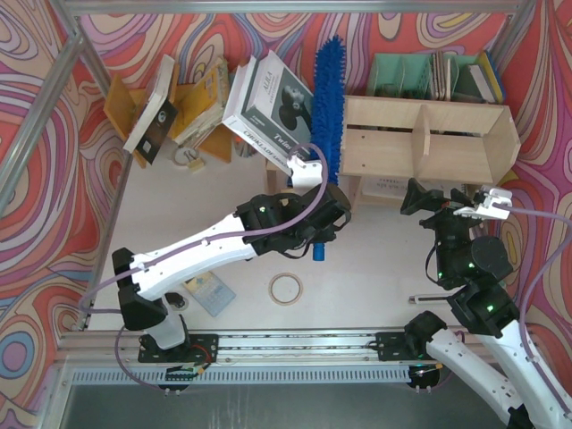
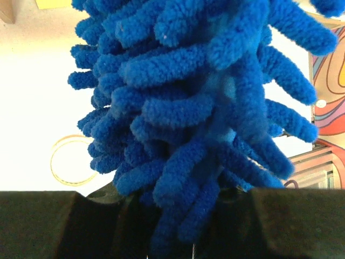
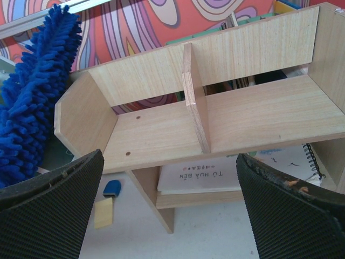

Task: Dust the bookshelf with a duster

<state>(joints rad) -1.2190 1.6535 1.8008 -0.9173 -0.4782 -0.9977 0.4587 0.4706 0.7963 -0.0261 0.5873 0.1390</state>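
Note:
The pale plywood bookshelf (image 1: 429, 138) stands at the back right, with one upright divider (image 3: 195, 97) and a lower shelf. The fluffy blue duster (image 1: 329, 94) reaches away from me along the shelf's left end panel; I cannot tell whether it touches. Its blue handle end (image 1: 319, 251) sticks out towards the near side. My left gripper (image 1: 320, 192) is shut on the duster where the fluff meets the handle. In the left wrist view the duster (image 2: 205, 102) fills the picture above the left gripper (image 2: 183, 218). My right gripper (image 3: 170, 210) stands open and empty just in front of the bookshelf (image 3: 161, 132).
A book (image 3: 205, 175) lies on the lower shelf. A small blue-and-yellow object (image 3: 108, 204) sits on the table by the shelf leg. A tape ring (image 1: 285, 289) and a small booklet (image 1: 207, 292) lie near the front. An orange book rack (image 1: 134, 107), a white box (image 1: 268, 107) and a teal organiser (image 1: 429, 76) line the back.

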